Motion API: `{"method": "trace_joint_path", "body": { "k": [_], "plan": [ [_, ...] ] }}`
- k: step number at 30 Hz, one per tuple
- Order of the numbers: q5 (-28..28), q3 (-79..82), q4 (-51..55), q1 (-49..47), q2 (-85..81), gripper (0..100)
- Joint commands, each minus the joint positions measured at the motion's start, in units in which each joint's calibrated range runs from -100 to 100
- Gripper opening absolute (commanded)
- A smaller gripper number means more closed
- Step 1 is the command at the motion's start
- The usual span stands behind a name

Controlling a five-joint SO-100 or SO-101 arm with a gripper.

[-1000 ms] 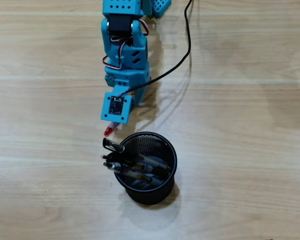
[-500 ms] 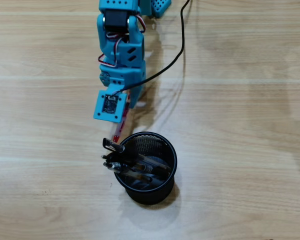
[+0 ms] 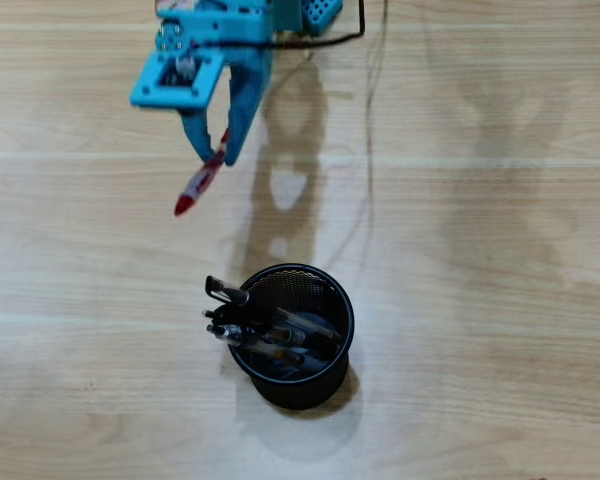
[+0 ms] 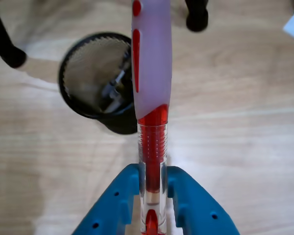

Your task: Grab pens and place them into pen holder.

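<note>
— What's on the pale wooden table (image 3: 480, 300)?

— One black mesh pen holder (image 3: 325, 375) with three dark pens (image 3: 270, 335) leaning inside, ends over its left rim in the overhead view.

— And the fourth?

— One red pen (image 3: 198, 186), pinched between the blue gripper's (image 3: 220, 150) two fingers (image 4: 196, 205), held above the table, well apart from the holder.

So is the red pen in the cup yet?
No, the gripper holds the red pen in the air, away from the pen holder.
</note>
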Motion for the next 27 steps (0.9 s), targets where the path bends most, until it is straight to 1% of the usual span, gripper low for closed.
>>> {"method": "trace_joint_path", "body": {
  "k": [1, 4, 7, 8, 11, 14, 15, 19, 22, 27],
  "plan": [
    [0.3, -5.15, -0.31, -2.16, -5.5, 2],
    [0.3, -5.88, -3.5, -3.79, -6.0, 2],
    [0.3, -4.61, -12.45, -6.06, -5.67, 2],
    [0.25, -2.99, -19.0, -7.79, -5.33, 2],
    [0.2, 1.7, -31.74, -9.97, -5.25, 2],
    [0.1, 8.64, -46.98, -11.69, -5.08, 2],
    [-0.05, 13.41, -56.62, -12.24, -3.99, 2],
    [-0.1, 19.18, -71.86, -11.87, 0.8, 2],
    [-0.15, 20.35, -76.94, -11.51, 5.42, 2],
    [-0.26, 19.63, -78.06, -10.69, 11.64, 2]
  ]
}}
